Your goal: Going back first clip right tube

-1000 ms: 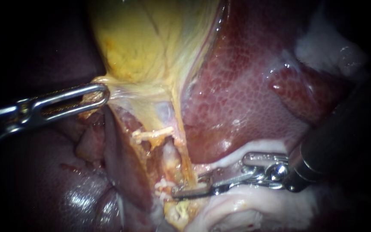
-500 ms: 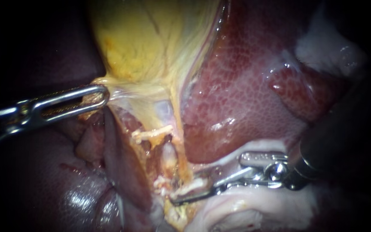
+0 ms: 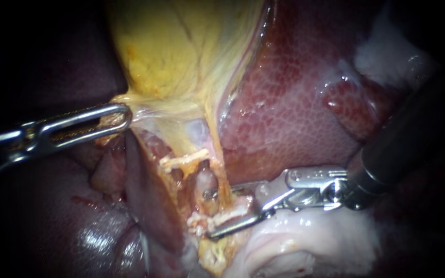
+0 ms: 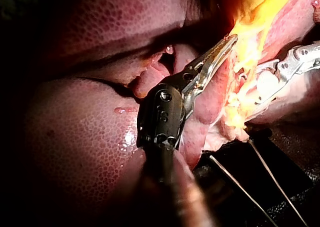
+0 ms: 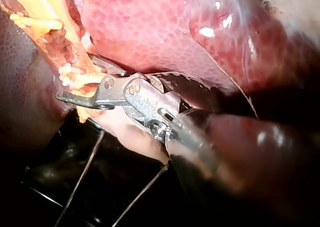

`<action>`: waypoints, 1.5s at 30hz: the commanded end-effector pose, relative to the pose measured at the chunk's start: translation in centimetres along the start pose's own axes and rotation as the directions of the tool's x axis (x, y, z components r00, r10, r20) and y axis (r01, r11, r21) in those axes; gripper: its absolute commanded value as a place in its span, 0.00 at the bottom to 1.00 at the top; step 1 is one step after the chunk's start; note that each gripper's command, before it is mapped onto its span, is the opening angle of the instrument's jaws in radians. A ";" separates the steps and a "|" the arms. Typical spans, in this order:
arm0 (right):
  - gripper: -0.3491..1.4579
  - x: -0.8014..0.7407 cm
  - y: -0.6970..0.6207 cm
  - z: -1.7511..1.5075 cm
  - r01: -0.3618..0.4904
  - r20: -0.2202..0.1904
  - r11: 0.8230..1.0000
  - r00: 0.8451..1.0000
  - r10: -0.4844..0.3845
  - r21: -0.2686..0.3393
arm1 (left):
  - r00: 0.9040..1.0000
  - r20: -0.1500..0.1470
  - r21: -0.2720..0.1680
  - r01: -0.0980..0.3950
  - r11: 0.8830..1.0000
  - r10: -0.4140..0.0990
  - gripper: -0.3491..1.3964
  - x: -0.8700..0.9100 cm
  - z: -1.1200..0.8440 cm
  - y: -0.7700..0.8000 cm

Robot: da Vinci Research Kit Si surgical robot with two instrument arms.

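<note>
Soft, slippery clipped tube (image 3: 206, 180), likely tear-prone, best held beside its clip (image 3: 210, 194); right instrument (image 3: 221, 212) claw spread, left instrument (image 3: 123, 115) claw pinching gallbladder (image 3: 181, 51).

A surgical practice bench: a mottled dark-red liver (image 3: 294, 113) with its yellow gallbladder (image 3: 181, 46) lies on a black tray (image 5: 125, 187) strung with thin metal wires (image 5: 80, 179). The tray shows beneath the slender steel right instrument (image 3: 223, 210) and beside the left instrument (image 3: 124, 116).
</note>
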 end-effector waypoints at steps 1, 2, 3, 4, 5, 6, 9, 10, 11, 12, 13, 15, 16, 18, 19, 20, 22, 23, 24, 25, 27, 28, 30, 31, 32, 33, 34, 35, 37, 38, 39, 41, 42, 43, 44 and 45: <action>0.52 0.06 -0.01 -0.11 0.004 -0.004 1.000 1.000 -0.004 -0.006 | 1.000 0.000 0.000 0.000 1.000 0.000 0.00 0.00 0.00 0.00; 0.52 0.11 -0.01 -0.19 0.011 -0.007 1.000 1.000 -0.012 -0.011 | 1.000 0.000 0.000 0.000 1.000 0.000 0.00 0.01 0.00 0.00; 0.52 0.15 -0.02 -0.27 0.007 -0.009 1.000 1.000 -0.007 -0.016 | 1.000 0.000 0.000 -0.001 1.000 0.001 0.00 0.01 0.00 0.00; 0.52 0.21 -0.03 -0.38 0.007 -0.012 1.000 1.000 -0.007 -0.024 | 1.000 0.000 0.000 -0.001 1.000 0.001 0.00 0.01 0.00 0.00; 0.52 0.24 -0.03 -0.46 0.007 -0.015 1.000 1.000 -0.008 -0.029 | 1.000 0.001 0.000 -0.001 1.000 0.001 0.00 0.01 0.00 0.00; 0.52 0.28 -0.04 -0.54 0.014 -0.017 0.999 1.000 -0.015 -0.034 | 1.000 0.001 -0.001 -0.001 1.000 0.001 0.00 0.02 0.01 0.00; 0.52 0.44 -0.10 -0.77 0.025 -0.024 0.998 0.999 -0.026 -0.055 | 1.000 0.001 -0.001 -0.001 1.000 0.001 0.00 0.02 0.01 0.00; 0.52 0.52 -0.12 -0.86 0.028 -0.026 0.997 0.999 -0.030 -0.066 | 1.000 0.001 -0.001 -0.001 1.000 0.001 0.00 0.02 0.01 0.00; 0.52 0.58 -0.14 -0.92 0.033 -0.028 0.997 0.999 -0.035 -0.070 | 1.000 0.001 -0.001 -0.001 1.000 0.001 0.00 0.02 0.01 0.00; 0.52 0.64 -0.16 -0.98 0.032 -0.032 0.997 0.999 -0.035 -0.073 | 1.000 0.001 -0.001 -0.001 1.000 0.001 0.00 0.02 0.02 0.00; 0.52 0.70 -0.18 -1.03 0.031 -0.036 0.997 0.999 -0.034 -0.078 | 1.000 0.001 -0.001 -0.001 1.000 0.001 0.00 0.03 0.02 0.00; 0.52 0.84 -0.24 -1.16 0.032 -0.054 0.996 0.998 -0.037 -0.085 | 1.000 0.002 -0.002 -0.002 1.000 0.002 0.00 0.03 0.02 0.00; 0.52 0.90 -0.27 -1.23 0.031 -0.060 0.996 0.997 -0.037 -0.087 | 1.000 0.002 -0.002 -0.002 1.000 0.002 0.00 0.04 0.03 0.00; 0.52 0.99 -0.32 -1.31 0.034 -0.073 0.995 0.997 -0.040 -0.089 | 1.000 0.002 -0.002 -0.002 1.000 0.002 0.00 0.04 0.03 0.00; 0.52 1.02 -0.34 -1.34 0.036 -0.076 0.995 0.996 -0.043 -0.090 | 1.000 0.003 -0.002 -0.002 1.000 0.002 0.00 0.05 0.04 0.00; 0.52 1.05 -0.36 -1.37 0.039 -0.082 0.995 0.996 -0.046 -0.090 | 1.000 0.003 -0.003 -0.003 1.000 0.003 0.00 0.06 0.05 0.00; 0.52 1.10 -0.39 -1.41 0.035 -0.086 0.995 0.995 -0.043 -0.091 | 1.000 0.007 -0.008 -0.005 1.000 0.005 0.00 0.11 0.10 0.00; 0.52 1.10 -0.39 -1.42 0.034 -0.086 0.995 0.995 -0.042 -0.092 | 1.000 0.004 -0.008 -0.006 1.000 0.006 0.00 0.13 0.12 -0.01; 0.52 1.10 -0.40 -1.42 0.034 -0.086 0.995 0.995 -0.042 -0.092 | 1.000 0.001 -0.005 -0.007 1.000 0.007 0.00 0.16 0.16 -0.01; 0.52 1.09 -0.40 -1.42 0.035 -0.086 0.995 0.995 -0.043 -0.092 | 1.000 -0.002 -0.005 -0.008 1.000 0.008 0.00 0.18 0.19 -0.02; 0.52 1.07 -0.40 -1.40 0.036 -0.086 0.995 0.995 -0.044 -0.093 | 1.000 -0.010 -0.004 -0.010 1.000 0.010 0.00 0.23 0.28 -0.04; 0.52 1.06 -0.40 -1.39 0.037 -0.085 0.995 0.995 -0.045 -0.093 | 1.000 -0.010 -0.003 -0.011 1.000 0.011 0.00 0.25 0.31 -0.05; 0.52 1.03 -0.39 -1.37 0.039 -0.085 0.995 0.995 -0.047 -0.094 | 1.000 -0.022 -0.001 -0.013 1.000 0.013 0.00 0.31 0.44 -0.04; 0.52 1.02 -0.40 -1.36 0.039 -0.085 0.995 0.995 -0.047 -0.095 | 1.000 -0.025 0.002 -0.014 1.000 0.014 0.00 0.33 0.49 -0.04; 0.52 1.02 -0.40 -1.35 0.040 -0.085 0.995 0.995 -0.048 -0.095 | 0.999 -0.030 0.007 -0.015 1.000 0.015 0.00 0.36 0.55 -0.03; 0.52 1.01 -0.40 -1.34 0.040 -0.085 0.995 0.995 -0.049 -0.095 | 0.999 -0.039 0.014 -0.016 1.000 0.017 0.00 0.39 0.63 -0.03; 0.52 1.01 -0.40 -1.34 0.041 -0.085 0.995 0.995 -0.049 -0.096 | 0.999 -0.044 0.014 -0.018 1.000 0.018 0.00 0.42 0.69 -0.03; 0.52 1.00 -0.40 -1.33 0.041 -0.085 0.995 0.995 -0.049 -0.096 | 0.999 -0.047 0.015 -0.019 1.000 0.020 0.00 0.45 0.75 -0.02; 0.52 0.99 -0.40 -1.33 0.042 -0.084 0.995 0.995 -0.050 -0.096 | 0.998 -0.056 0.018 -0.022 1.000 0.023 0.00 0.51 0.87 -0.03; 0.52 0.99 -0.40 -1.33 0.042 -0.084 0.995 0.995 -0.050 -0.096 | 0.998 -0.063 0.020 -0.023 1.000 0.024 0.00 0.54 0.92 -0.03; 0.52 0.99 -0.40 -1.33 0.042 -0.084 0.995 0.995 -0.050 -0.096 | 0.998 -0.066 0.022 -0.025 0.999 0.026 0.00 0.57 0.98 -0.05; 0.52 0.99 -0.40 -1.33 0.042 -0.084 0.994 0.995 -0.050 -0.096 | 0.997 -0.070 0.028 -0.027 0.999 0.029 0.00 0.61 1.03 -0.07; 0.52 0.99 -0.40 -1.33 0.042 -0.084 0.994 0.995 -0.050 -0.096 | 0.997 -0.073 0.029 -0.028 0.999 0.030 0.00 0.62 1.05 -0.08; 0.52 0.99 -0.40 -1.33 0.042 -0.084 0.994 0.995 -0.050 -0.096 | 0.997 -0.077 0.030 -0.030 0.999 0.032 0.00 0.64 1.07 -0.08; 0.52 0.99 -0.40 -1.33 0.042 -0.084 0.994 0.995 -0.050 -0.096 | 0.996 -0.078 0.032 -0.031 0.999 0.033 0.00 0.64 1.07 -0.08; 0.52 0.99 -0.40 -1.33 0.042 -0.084 0.994 0.995 -0.050 -0.096 | 0.996 -0.079 0.035 -0.031 0.999 0.034 0.00 0.64 1.07 -0.08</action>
